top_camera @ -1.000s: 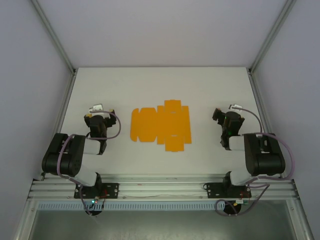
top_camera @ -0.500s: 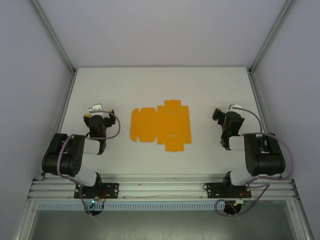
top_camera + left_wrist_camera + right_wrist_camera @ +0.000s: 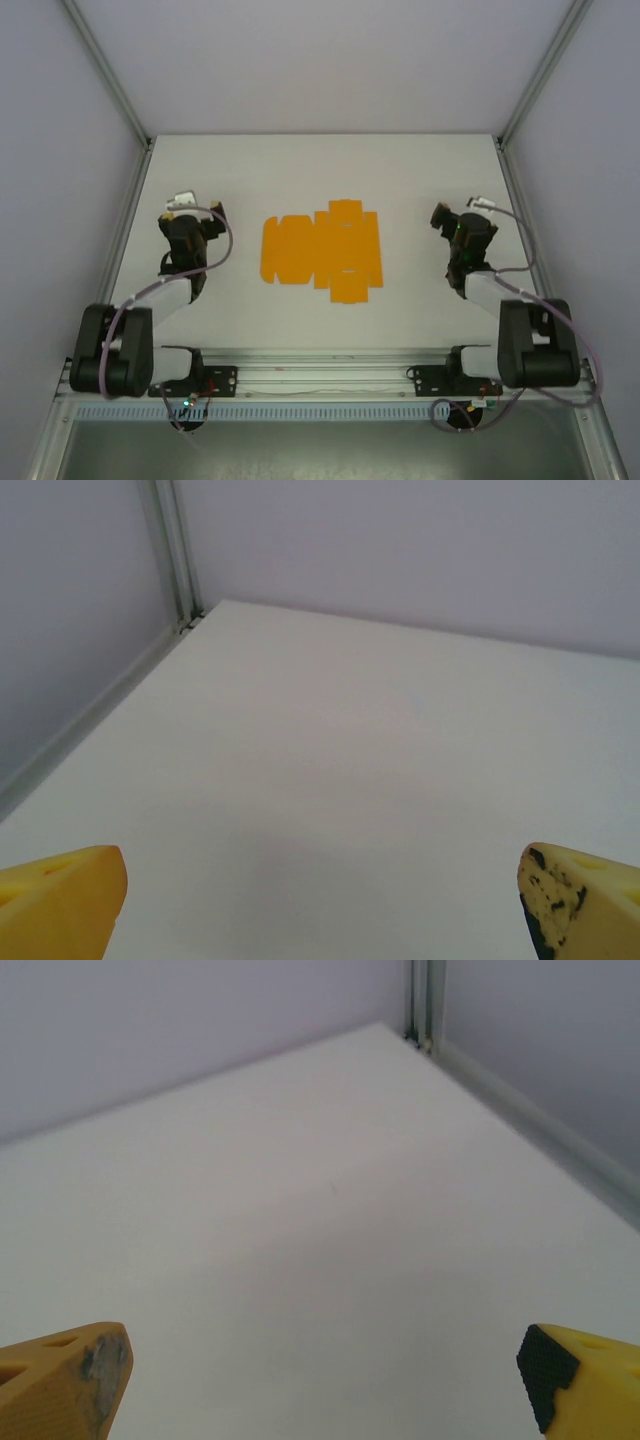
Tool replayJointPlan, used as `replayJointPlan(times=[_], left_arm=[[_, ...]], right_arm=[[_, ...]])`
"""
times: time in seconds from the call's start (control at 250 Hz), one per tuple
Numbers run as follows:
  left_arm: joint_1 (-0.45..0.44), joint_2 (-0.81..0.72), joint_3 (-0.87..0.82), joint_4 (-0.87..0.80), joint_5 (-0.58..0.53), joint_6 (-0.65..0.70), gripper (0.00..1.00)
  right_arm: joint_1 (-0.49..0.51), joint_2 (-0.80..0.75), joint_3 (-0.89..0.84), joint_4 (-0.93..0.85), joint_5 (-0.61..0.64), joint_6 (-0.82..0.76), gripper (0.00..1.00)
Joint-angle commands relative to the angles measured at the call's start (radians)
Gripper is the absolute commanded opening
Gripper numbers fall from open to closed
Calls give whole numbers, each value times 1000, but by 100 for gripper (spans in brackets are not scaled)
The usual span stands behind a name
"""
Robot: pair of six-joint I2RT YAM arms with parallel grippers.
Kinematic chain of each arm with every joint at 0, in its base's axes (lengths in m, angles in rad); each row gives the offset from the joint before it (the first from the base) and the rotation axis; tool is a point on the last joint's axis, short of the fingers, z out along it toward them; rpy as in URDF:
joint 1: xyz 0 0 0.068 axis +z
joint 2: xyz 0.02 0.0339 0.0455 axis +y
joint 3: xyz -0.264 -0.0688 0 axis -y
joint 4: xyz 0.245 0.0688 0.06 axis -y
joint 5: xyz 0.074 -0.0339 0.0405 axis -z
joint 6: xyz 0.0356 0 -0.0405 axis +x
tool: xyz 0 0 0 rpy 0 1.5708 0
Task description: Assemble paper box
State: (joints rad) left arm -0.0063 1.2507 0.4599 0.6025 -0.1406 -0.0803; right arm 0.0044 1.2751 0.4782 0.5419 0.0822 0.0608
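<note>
The paper box (image 3: 322, 250) is a flat bright orange die-cut sheet with flaps and tabs, lying in the middle of the white table. My left gripper (image 3: 190, 222) hangs over the table well to the sheet's left. My right gripper (image 3: 455, 222) hangs well to its right. In each wrist view the two yellow fingertips (image 3: 60, 905) (image 3: 62, 1380) stand far apart at the bottom corners with bare table between them, so both grippers are open and empty.
The white table (image 3: 320, 170) is walled by pale panels with metal frame posts at the back left corner (image 3: 175, 555) and back right corner (image 3: 422, 1005). An aluminium rail (image 3: 320, 378) with the arm bases runs along the near edge.
Both arms have stretched out from their folded pose. Each gripper has moved a little toward the back and outward. The orange sheet has not moved.
</note>
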Motion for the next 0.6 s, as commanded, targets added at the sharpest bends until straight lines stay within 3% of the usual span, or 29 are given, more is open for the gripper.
replayJointPlan(times=[0.0, 0.148, 0.296, 0.38, 0.488, 0.536, 0.596], left_arm=[[6, -92, 111, -352, 22, -133, 100], [-1, -102, 217, -567, 196, -248, 100], [-18, -44, 286, -674, 358, -370, 100], [-31, 33, 370, -818, 371, -411, 100], [-58, 131, 414, -853, 477, -428, 100], [-68, 168, 421, -839, 532, -426, 100], [-79, 213, 441, -835, 558, -435, 100]], right_arm=[[22, -71, 116, -239, 20, 109, 100], [119, -37, 297, -542, 74, 232, 99], [236, 67, 436, -760, -18, 303, 94], [339, 158, 525, -879, 29, 304, 93], [401, 308, 642, -1017, -48, 350, 76], [417, 371, 679, -1042, -132, 337, 69], [434, 429, 697, -1039, -142, 351, 60]])
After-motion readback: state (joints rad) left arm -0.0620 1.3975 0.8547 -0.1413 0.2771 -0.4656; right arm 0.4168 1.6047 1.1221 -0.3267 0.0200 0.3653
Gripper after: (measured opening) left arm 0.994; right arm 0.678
